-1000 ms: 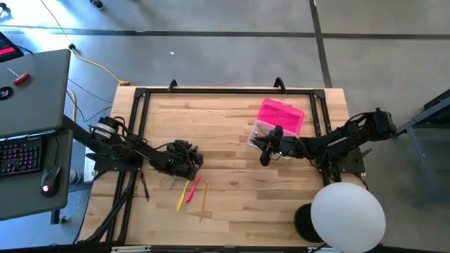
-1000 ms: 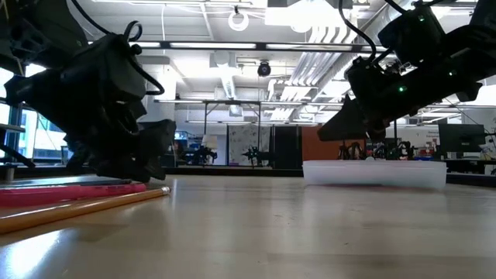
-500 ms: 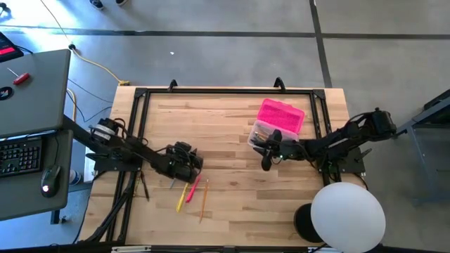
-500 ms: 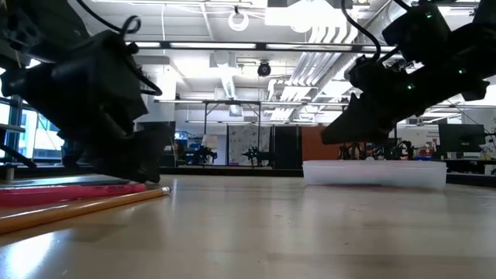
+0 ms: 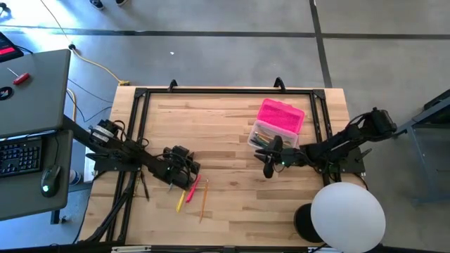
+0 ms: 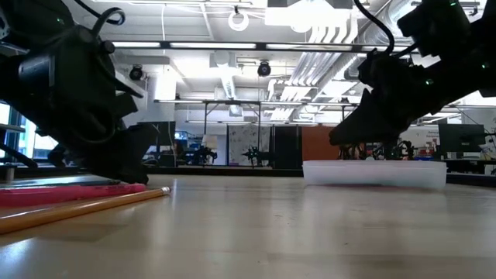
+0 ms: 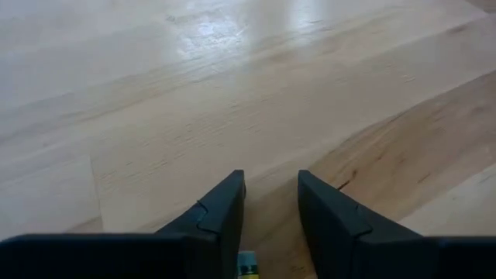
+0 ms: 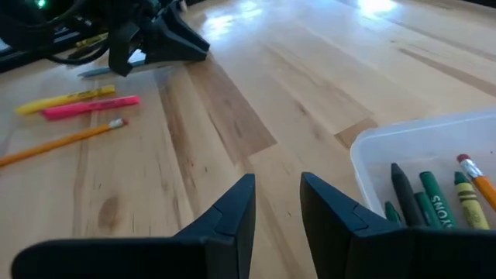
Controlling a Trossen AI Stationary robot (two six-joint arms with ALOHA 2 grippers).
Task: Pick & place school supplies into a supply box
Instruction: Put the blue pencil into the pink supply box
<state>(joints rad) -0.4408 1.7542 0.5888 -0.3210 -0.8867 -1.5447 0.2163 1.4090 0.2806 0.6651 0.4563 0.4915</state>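
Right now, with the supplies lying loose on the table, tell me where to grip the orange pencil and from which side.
Grip the orange pencil near mid-length, coming straight down with the jaws across its shaft. It lies flat on the table, thin and long, slightly apart from the pink marker, so its far side looks freer. The left gripper is closest.

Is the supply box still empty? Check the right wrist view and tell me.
No, the clear supply box already holds several crayons and an orange pencil.
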